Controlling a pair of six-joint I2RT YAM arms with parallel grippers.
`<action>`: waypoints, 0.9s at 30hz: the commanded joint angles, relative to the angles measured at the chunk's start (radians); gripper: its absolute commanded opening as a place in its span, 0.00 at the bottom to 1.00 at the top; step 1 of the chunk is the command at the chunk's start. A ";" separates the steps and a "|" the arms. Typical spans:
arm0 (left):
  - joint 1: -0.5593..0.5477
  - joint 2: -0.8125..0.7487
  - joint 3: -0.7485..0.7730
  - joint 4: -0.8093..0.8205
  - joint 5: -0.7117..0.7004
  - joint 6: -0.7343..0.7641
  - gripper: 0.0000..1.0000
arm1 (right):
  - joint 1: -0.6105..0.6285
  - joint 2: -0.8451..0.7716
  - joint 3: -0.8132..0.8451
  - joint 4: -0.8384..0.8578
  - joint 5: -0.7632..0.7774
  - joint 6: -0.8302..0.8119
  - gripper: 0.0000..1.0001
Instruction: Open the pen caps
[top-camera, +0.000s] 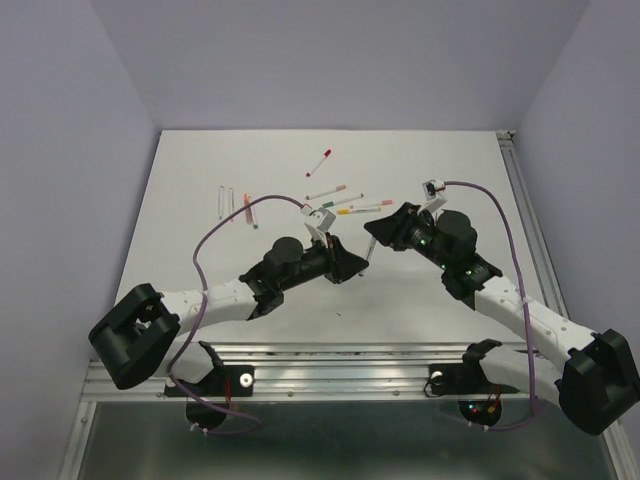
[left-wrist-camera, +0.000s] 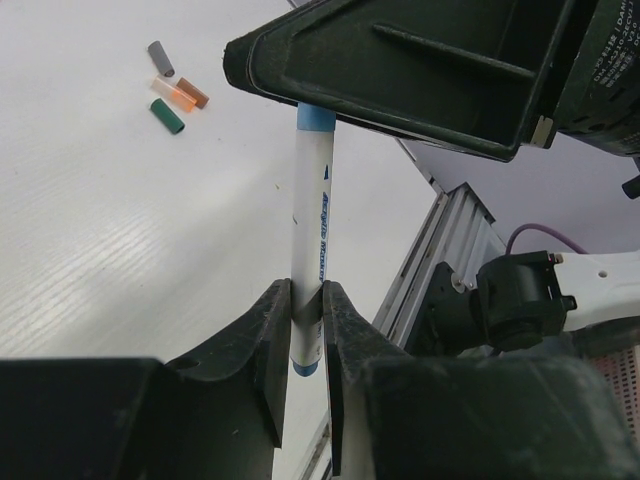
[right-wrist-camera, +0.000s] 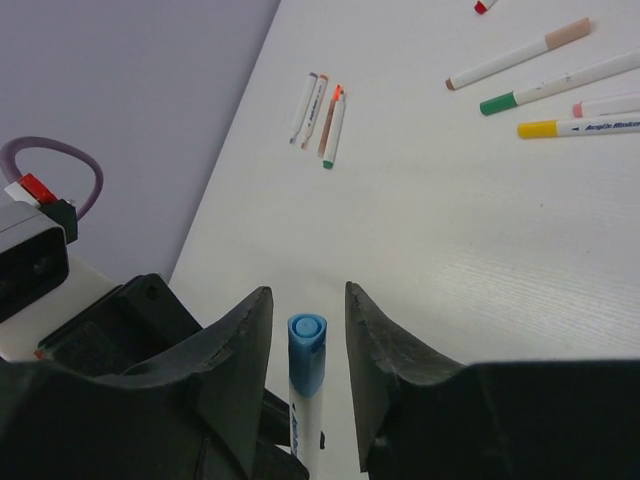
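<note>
Pale lilac walls (top-camera: 330, 60) close in on three sides of a white tabletop (top-camera: 420, 160), faintly ribbed in the wrist views. An aluminium rail (top-camera: 340, 365) edges its near side and another runs up the right. The left arm (top-camera: 250, 285) and the right arm (top-camera: 500, 295), both black and white, reach in from that rail and meet above the middle of the surface, each trailing a purple cable (top-camera: 205, 240). The left tool (left-wrist-camera: 305, 300) is clamped tight on the lower barrel of a white pen (left-wrist-camera: 312, 210), holding it clear of the tabletop and pointed at its partner. The right tool (right-wrist-camera: 307, 290) straddles the pen's other end. Its jaws are partly apart, with a sliver of gap on either side of the blue cap (right-wrist-camera: 307, 355), which sits on the pen. On the far half of the surface a cluster of capped pens (top-camera: 345, 200) lies loosely fanned, with a red-capped pen (top-camera: 320, 162) alone just beyond. A few pens with bare coloured tips (top-camera: 234, 203) lie side by side well to the left. Four loose caps (left-wrist-camera: 167, 116), grey, orange, brown and green, rest close together on the tabletop
</note>
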 joint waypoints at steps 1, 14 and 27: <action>-0.008 -0.045 0.002 0.066 -0.005 0.007 0.00 | 0.006 -0.010 0.001 0.037 0.028 -0.001 0.37; -0.008 -0.016 0.071 0.017 0.009 0.032 0.39 | 0.007 0.023 0.020 -0.004 -0.052 -0.001 0.01; -0.008 0.046 0.166 -0.031 -0.002 0.084 0.43 | 0.007 0.013 0.017 0.025 -0.210 0.088 0.01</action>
